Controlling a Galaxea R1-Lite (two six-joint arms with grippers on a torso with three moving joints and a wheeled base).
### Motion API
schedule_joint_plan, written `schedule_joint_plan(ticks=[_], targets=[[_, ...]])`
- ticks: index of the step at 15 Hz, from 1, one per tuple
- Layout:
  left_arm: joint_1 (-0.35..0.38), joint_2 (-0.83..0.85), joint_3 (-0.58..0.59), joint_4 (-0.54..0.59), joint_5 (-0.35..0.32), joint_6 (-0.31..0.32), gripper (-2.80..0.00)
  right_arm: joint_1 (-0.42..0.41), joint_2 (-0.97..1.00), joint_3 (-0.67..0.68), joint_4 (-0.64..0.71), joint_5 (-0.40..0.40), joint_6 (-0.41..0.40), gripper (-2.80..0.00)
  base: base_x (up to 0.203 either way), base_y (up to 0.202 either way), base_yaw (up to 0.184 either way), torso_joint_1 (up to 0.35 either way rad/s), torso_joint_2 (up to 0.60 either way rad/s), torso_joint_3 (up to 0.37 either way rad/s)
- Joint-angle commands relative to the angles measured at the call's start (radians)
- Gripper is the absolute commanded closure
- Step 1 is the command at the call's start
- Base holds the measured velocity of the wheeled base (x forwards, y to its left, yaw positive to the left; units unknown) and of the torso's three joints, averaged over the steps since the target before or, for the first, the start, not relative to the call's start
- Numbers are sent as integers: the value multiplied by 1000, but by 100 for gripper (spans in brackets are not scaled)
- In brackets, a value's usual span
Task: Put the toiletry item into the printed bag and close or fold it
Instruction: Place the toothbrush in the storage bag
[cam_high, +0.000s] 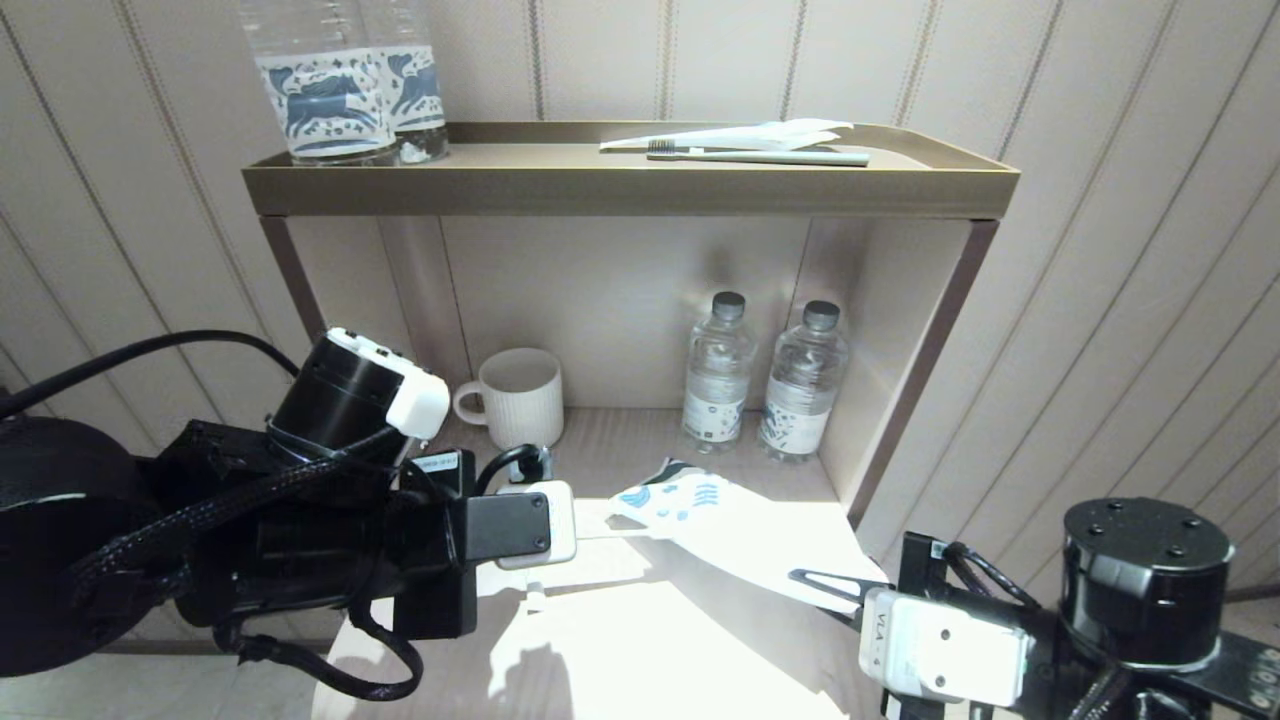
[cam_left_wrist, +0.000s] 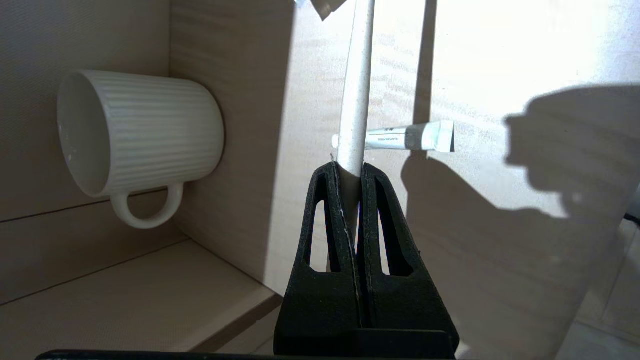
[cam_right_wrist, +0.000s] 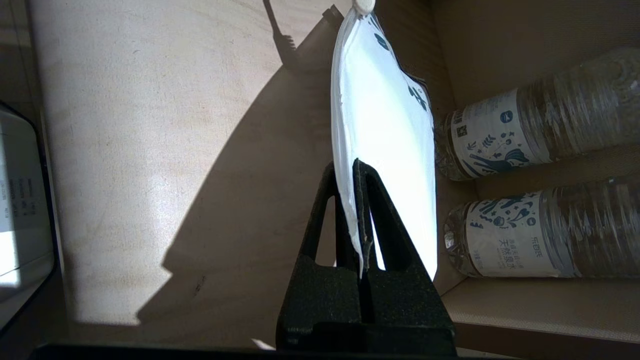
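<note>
Standing behind the work, the shelf unit (cam_high: 630, 190) carries two bottles (cam_high: 765, 385) and a mug (cam_high: 520, 395). Lower, the right end effector (cam_right_wrist: 361, 170) pinches the printed bag (cam_high: 730, 530), while the left end effector (cam_left_wrist: 350, 172) pinches a toothbrush handle (cam_left_wrist: 357, 90) above a small tube (cam_left_wrist: 410, 138).

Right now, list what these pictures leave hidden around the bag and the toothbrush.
- Toothbrush head: cut off by the left wrist view's edge; washed out by glare in the head view.
- Printed bag mouth: seen edge-on in the right wrist view, so how far the toothbrush is in, if at all, is unclear.
- Left gripper fingertips: hidden behind its wrist in the head view.
</note>
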Motion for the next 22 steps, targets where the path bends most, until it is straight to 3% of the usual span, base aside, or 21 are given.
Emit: schedule_joint_plan(ticks=[1,6,8,9,12,15,16,20,22], targets=[[0,20,-4,-6,0,5,0,1,0,0,-6,2,-5,0,0,0,0,0,0,0],[2,-21,18,-45,0,0,0,-9,4,2,-5,2,-4,0,0,0,0,0,0,0],[56,-56,19,-51,-12,-21,0,-12,21,-13,-9,7,8,0,0,0,0,0,0,0],[99,-65,12,-67,-32,-64,0,-10,23,-27,-5,9,26,0,0,0,0,0,0,0],[167,-74,-28,-106,-153,-318,0,-9,8,-87,3,19,137,0,0,0,0,0,0,0],[216,-124,20,-120,-195,-491,0,3,-34,-137,6,26,304,0,0,0,0,0,0,0],[224,-128,57,-139,-206,-539,0,4,-44,-144,6,26,318,0,0,0,0,0,0,0],[232,-149,226,-297,-205,-598,0,5,-98,-142,12,25,318,0,0,0,0,0,0,0],[232,-143,270,-321,-205,-643,0,5,-129,-146,35,26,318,0,0,0,0,0,0,0]])
